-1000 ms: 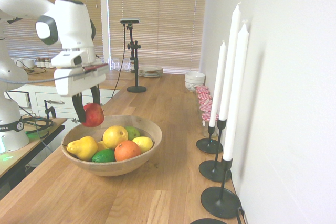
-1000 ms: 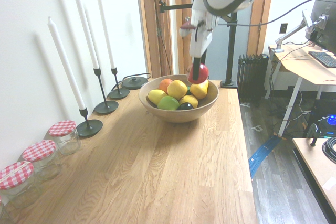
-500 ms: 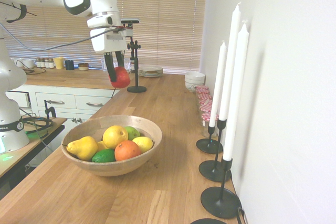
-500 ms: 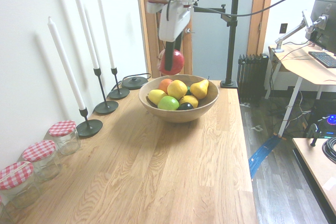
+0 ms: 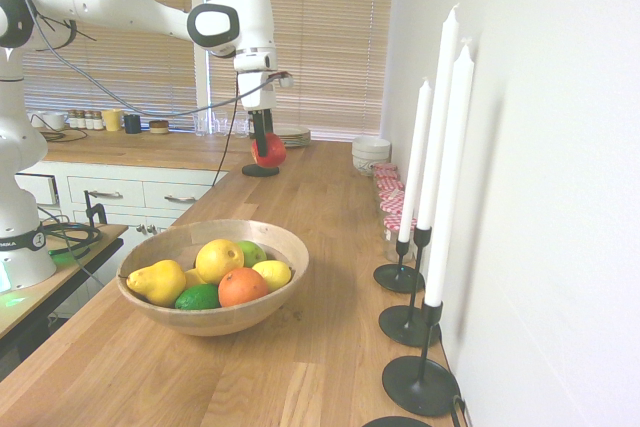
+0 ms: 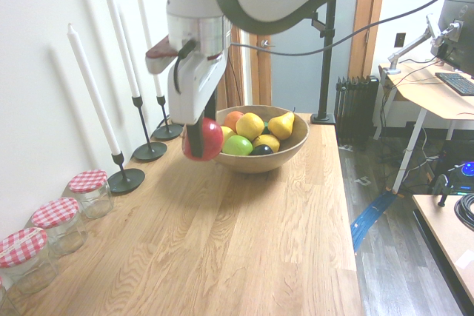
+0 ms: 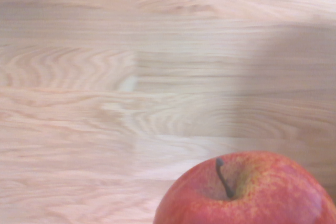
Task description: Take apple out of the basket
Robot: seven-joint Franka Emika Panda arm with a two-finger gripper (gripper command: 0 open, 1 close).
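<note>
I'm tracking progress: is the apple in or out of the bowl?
Out. The gripper holds the apple above the wooden counter, beyond the bowl's rim.

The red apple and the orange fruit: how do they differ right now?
The apple is deep red, while the orange is orange. The apple is gripped in the gripper's fingers, off the counter; the orange lies in the wooden bowl among other fruit. Both are roundish fruits.
</note>
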